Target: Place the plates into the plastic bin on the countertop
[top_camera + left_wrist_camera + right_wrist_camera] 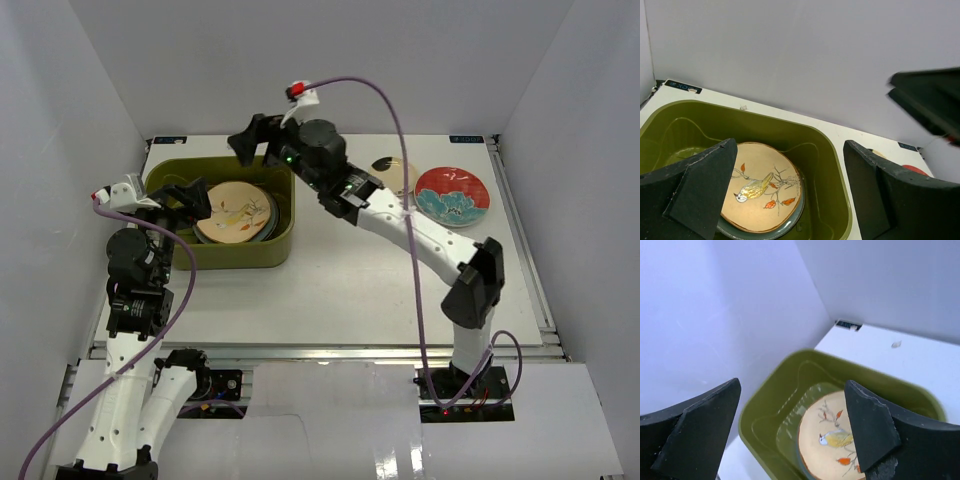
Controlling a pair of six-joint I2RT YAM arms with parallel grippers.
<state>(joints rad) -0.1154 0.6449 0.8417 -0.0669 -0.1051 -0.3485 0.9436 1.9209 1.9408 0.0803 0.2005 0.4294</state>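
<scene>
The white table [340, 290] carries the olive-green plastic bin [230, 255] at its far left. In the bin, the cream bird plate [235, 212] leans face up. The red-teal plate [452, 195] sits on the table, far right. My left hand [790, 192] and right hand [792, 435] hover above the bin, both spread and empty.

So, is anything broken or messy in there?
Nothing stands out. The bird plate leans tilted in front of another plate inside the green bin, and no chips or spills show. The red-and-teal plate sits flat on the white table, not yet in the bin.
</scene>
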